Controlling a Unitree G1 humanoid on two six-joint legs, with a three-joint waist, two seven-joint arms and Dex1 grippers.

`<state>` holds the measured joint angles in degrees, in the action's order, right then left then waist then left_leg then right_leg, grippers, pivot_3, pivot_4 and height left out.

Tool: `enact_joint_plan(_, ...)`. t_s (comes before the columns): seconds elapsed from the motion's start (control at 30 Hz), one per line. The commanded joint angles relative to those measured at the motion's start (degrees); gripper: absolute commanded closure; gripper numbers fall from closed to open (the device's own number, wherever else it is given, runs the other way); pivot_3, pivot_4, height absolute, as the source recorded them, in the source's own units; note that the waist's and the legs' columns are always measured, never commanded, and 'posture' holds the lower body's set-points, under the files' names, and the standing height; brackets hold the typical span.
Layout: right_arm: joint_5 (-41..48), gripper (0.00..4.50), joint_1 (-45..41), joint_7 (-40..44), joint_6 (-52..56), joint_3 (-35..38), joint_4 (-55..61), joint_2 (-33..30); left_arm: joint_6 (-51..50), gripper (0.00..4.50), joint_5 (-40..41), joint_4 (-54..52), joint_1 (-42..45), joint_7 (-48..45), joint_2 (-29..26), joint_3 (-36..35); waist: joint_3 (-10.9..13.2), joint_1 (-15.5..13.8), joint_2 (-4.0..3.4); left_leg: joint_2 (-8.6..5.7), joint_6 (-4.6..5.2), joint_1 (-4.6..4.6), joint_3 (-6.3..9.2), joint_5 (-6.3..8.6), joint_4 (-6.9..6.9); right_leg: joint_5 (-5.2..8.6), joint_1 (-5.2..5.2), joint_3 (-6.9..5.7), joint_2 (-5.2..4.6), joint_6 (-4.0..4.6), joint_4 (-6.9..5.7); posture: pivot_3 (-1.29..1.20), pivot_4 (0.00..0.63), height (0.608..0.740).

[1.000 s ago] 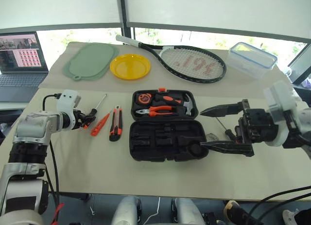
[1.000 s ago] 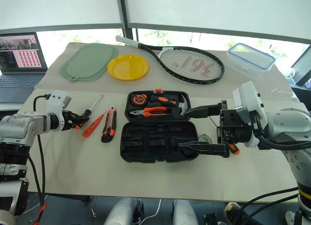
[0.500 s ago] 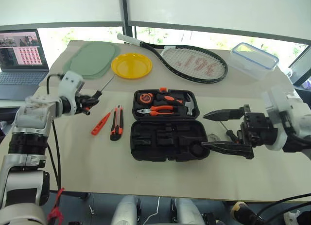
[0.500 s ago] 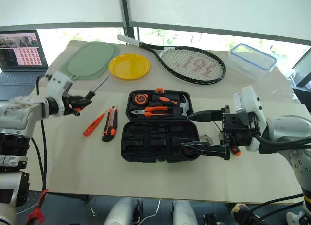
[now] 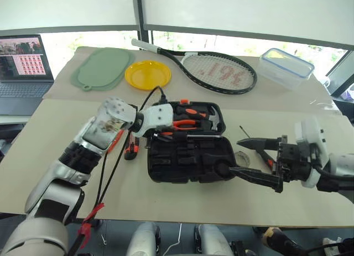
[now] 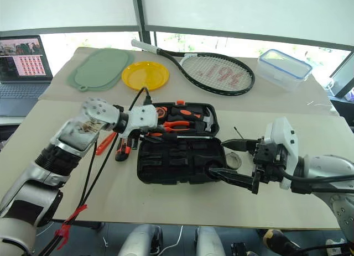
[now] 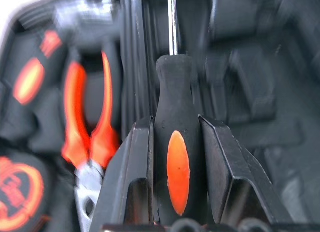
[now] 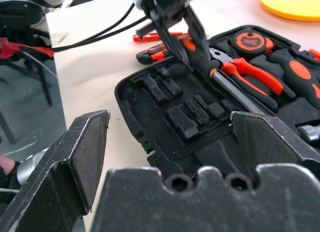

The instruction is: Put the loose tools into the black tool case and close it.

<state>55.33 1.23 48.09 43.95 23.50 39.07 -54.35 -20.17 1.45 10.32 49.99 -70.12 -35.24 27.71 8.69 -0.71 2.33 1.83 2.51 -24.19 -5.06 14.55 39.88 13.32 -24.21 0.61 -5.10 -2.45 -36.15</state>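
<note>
Left hand [image 7: 176,142] gripping a black-and-orange screwdriver [image 7: 175,137] over the open case [image 5: 191,159], shaft lying along the hinge; right hand [image 5: 255,160] waiting open beside the case.

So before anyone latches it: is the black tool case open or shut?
Open. The black tool case lies spread flat, pliers showing in the far half, while the left gripper holds a screwdriver over it.

Left hand [image 7: 170,192] clamped shut, arm reaching rightward, right hand [image 5: 251,159] spread wide
</note>
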Motion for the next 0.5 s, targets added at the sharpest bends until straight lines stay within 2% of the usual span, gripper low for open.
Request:
enact_joint_plan(0.03,0.29,0.00,0.70,-1.85,-0.38,3.34,1.72,-0.13,-0.68,3.64,-2.55,-0.06,2.14,0.26,0.81,-0.03,0.00,0.00,0.00,-0.01,0.02,-0.02,0.00,0.01,0.02,-0.02,0.00,0.00,-0.01,-0.03,0.01,0.00,0.150,0.738)
enact_joint_plan(0.5,-0.67,0.00,0.89,-2.65,-1.18,3.68,1.66,-0.69,-3.65,3.64,-4.84,1.51,0.61,0.56,3.90,-0.44,0.00,-0.08,0.00,0.00,0.07,-0.02,0.03,0.04,0.05,-0.03,0.02,0.00,-0.05,-0.08,0.01,0.00,0.150,0.738)
